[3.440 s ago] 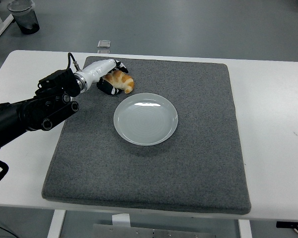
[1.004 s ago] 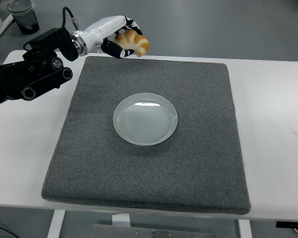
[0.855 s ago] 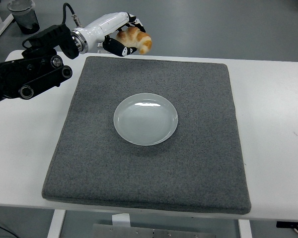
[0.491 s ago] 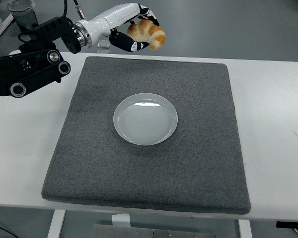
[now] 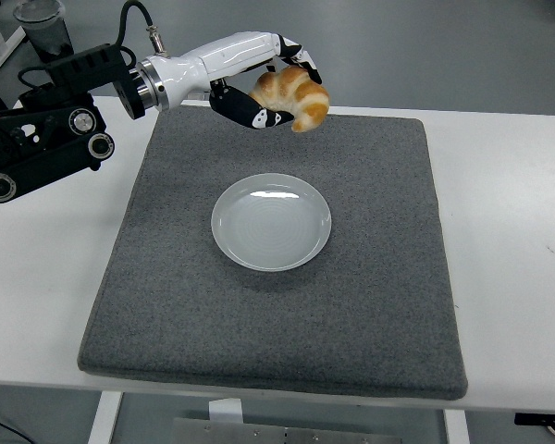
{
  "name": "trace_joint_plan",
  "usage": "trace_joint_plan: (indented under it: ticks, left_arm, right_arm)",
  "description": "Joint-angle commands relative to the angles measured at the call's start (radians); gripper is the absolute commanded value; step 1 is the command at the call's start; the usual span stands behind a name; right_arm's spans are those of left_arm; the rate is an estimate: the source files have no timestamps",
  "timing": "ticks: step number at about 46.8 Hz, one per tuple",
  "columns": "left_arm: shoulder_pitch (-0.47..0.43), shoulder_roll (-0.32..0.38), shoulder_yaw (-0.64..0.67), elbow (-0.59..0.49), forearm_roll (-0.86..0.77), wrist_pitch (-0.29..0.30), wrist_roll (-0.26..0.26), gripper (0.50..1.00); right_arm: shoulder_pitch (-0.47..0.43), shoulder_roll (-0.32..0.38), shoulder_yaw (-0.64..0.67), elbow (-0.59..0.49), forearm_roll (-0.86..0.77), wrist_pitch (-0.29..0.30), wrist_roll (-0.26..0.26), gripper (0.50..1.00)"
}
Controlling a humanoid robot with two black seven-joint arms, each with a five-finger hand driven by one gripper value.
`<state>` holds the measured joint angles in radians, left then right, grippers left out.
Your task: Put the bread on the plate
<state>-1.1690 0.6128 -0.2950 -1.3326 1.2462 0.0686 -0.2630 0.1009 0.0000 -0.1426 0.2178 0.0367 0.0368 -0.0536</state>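
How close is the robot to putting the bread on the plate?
Partway. Picking up looks done: the left hand holds the bread in its fingers, up in the air above the far part of the grey mat. Carrying is in hand. Still left: moving it over the white plate, which is empty, lowering it and letting go.

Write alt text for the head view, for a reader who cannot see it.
The robot's left hand holds a golden bread roll in the air above the far part of a grey mat on a white table. An empty white plate sits on the mat, nearer the camera than the roll.
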Motion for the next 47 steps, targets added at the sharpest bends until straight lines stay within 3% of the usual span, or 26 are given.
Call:
trace_joint_plan:
  ticks: [1, 25, 47]
  left_arm:
    - [0.012, 0.001, 0.004, -0.011, 0.005, -0.006, -0.009, 0.500]
    - [0.041, -0.012, 0.094, -0.011, 0.156, -0.010, -0.019, 0.500]
    - [0.170, -0.082, 0.106, 0.102, 0.312, 0.004, -0.032, 0.500]
  right_arm:
    - [0.000, 0.000, 0.000, 0.000, 0.000, 0.000, 0.000, 0.932]
    - [0.000, 0.000, 0.000, 0.000, 0.000, 0.000, 0.000, 0.932]
    - [-0.001, 0.000, 0.000, 0.000, 0.000, 0.000, 0.000, 0.932]
